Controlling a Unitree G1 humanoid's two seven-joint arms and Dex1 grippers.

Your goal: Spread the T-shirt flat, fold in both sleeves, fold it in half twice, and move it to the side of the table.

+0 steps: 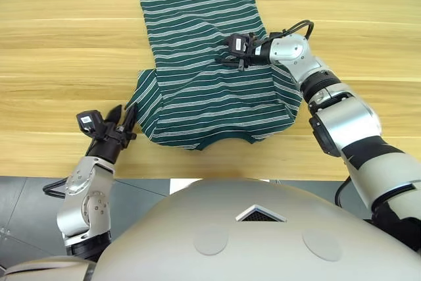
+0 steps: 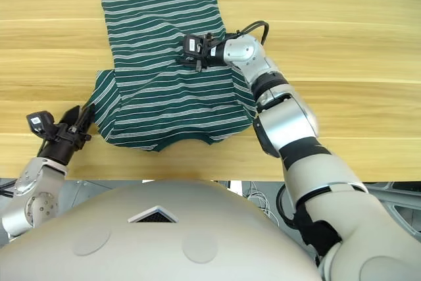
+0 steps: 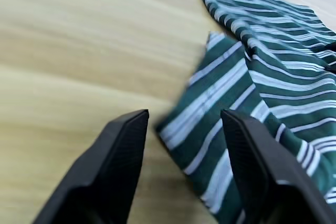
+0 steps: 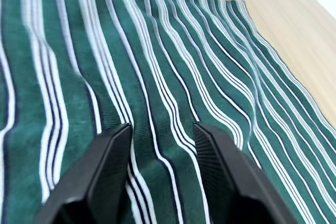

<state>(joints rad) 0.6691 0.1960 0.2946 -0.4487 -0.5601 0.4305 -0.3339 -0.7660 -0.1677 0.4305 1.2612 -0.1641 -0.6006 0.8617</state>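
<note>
Found T-shirt (image 1: 197,77) on table (image 1: 66,31), about midway between left and right edges; hem toward far edge, neckline (image 1: 223,141) close to near edge; spread mostly flat, rumpled across the middle.

Saw left sleeve (image 1: 143,93) sticking out toward the left edge, not folded in; saw right sleeve poking out too, partly under right arm; judged it not folded over the body yet.

Found right gripper (image 4: 163,127) low over the shirt's middle, toward the right edge of the cloth; fingers apart, striped fabric visible between them, nothing pinched; couldn't confirm tip contact with the fabric.

Found left gripper (image 3: 185,116) close to the near edge, just beside the left sleeve's outer end; fingers apart, sleeve edge lying ahead of the gap, not clamped.

Judged progress: spreading done or near enough; neither sleeve in yet; left sleeve fold next, with left gripper apparently lined up for it.

Left to do: both sleeves, both half folds, move to the table's side.

Flagged the mid-body rumpling; would likely carry into the folds unless smoothed first.
</note>
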